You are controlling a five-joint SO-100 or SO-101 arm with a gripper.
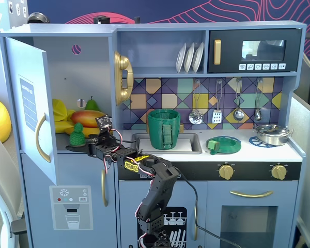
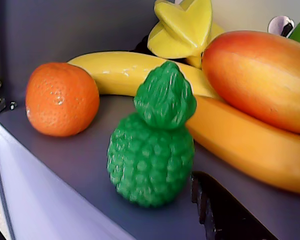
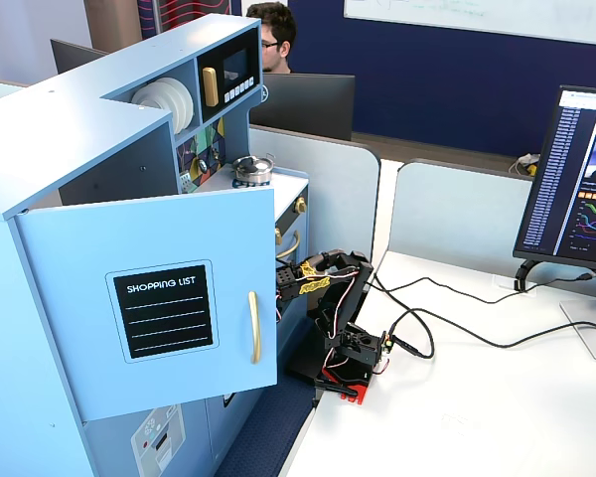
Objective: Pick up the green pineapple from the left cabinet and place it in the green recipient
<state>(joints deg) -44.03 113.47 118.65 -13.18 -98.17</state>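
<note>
Green pineapple (image 2: 152, 152), a small bumpy all-green plastic toy with a short leafy crown, stands upright near the front edge of the shelf inside the left cabinet (image 1: 88, 77), the tall blue-grey compartment with its door swung open. The black two-finger gripper (image 1: 78, 147) sits at that shelf edge, just beside the toy. Only one dark finger (image 2: 225, 212) enters the wrist view from the bottom edge, beside the toy's base; whether the jaws are spread or closed cannot be told.

Step in hand, by judgement: final approach, grasp not yet made. The next move calls for advancing until the body sits between the fingers, closing, then lifting clear of the orange mango (image 2: 260, 75) and yellow banana (image 2: 125, 70) behind.

Destination: the green recipient (image 1: 164, 128), a tall dark green cylindrical pot standing at the sink, well apart toward the counter's middle.
</note>
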